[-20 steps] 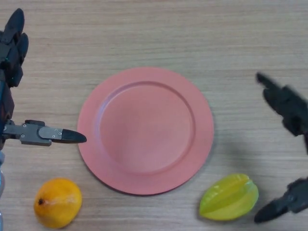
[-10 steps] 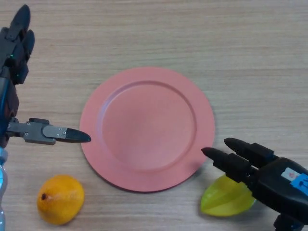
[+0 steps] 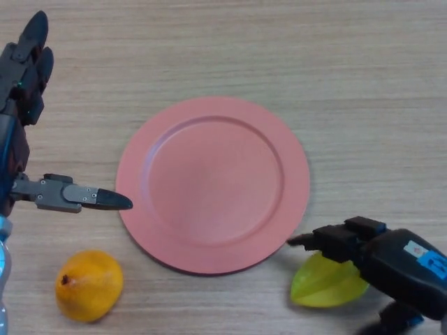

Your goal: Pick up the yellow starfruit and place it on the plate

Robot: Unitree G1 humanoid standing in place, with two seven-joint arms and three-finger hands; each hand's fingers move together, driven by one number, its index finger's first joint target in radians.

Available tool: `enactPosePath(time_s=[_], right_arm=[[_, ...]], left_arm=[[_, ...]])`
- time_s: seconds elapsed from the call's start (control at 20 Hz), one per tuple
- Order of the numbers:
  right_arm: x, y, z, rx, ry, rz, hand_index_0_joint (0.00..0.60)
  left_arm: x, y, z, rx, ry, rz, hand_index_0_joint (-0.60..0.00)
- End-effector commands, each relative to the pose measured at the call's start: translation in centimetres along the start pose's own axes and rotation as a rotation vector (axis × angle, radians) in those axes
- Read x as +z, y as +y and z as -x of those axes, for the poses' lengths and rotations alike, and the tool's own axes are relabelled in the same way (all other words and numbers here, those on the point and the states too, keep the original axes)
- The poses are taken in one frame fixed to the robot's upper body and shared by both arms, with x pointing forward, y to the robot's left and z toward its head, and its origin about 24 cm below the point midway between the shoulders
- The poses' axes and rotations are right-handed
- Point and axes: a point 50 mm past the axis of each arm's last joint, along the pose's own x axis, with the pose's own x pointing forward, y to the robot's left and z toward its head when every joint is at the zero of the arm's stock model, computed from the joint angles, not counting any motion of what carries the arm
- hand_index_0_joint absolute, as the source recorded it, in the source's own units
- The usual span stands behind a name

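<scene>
The right hand's fingers (image 3: 334, 239) curl down over the top of the starfruit (image 3: 325, 283), their dark tips reaching toward the lower right rim of the plate (image 3: 213, 183) and stopping just short of it. They look bent around the fruit's upper edge, closing on it, though the thumb side is hidden beneath the palm. The right hand (image 3: 391, 262) covers the fruit's upper right edge, and its wrist runs off toward the lower right corner of the view.

The starfruit lies on the table (image 3: 349, 84) just below and to the right of the plate, close beside the rim but not on it. Its yellow-green ridged body shows under the fingers.

The left hand (image 3: 28, 105) hovers to the left of the plate with its fingers straight and relaxed, pointing up the table, and its thumb (image 3: 94, 199) stretched out sideways so the tip sits just beside the plate's left rim. It holds nothing.

An orange (image 3: 89, 285) rests on the table below and left of the plate, apart from it.
</scene>
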Motion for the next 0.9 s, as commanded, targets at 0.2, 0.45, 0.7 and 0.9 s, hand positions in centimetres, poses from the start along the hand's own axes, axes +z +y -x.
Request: enactPosePath(time_s=[0.2, 0.45, 0.7, 0.9], right_arm=[[0.8, -2.8, 0.2, -0.225, -0.114, 0.074, 0.6], [1.3, -4.3, 0.3, -0.244, -0.121, 0.173, 0.6], [3.3, -6.4, -1.2, -0.32, -0.207, 0.307, 0.6], [4.1, -5.9, -2.0, -0.296, -0.245, 0.258, 0.6]], left_arm=[[2.6, 1.8, -0.2, 0.063, -0.181, -0.049, 0.0], [2.5, 1.9, -0.3, 0.052, -0.165, -0.046, 0.0], [2.2, 2.1, -0.2, 0.054, -0.159, -0.058, 0.0], [2.2, 2.2, -0.1, 0.061, -0.161, -0.053, 0.0]])
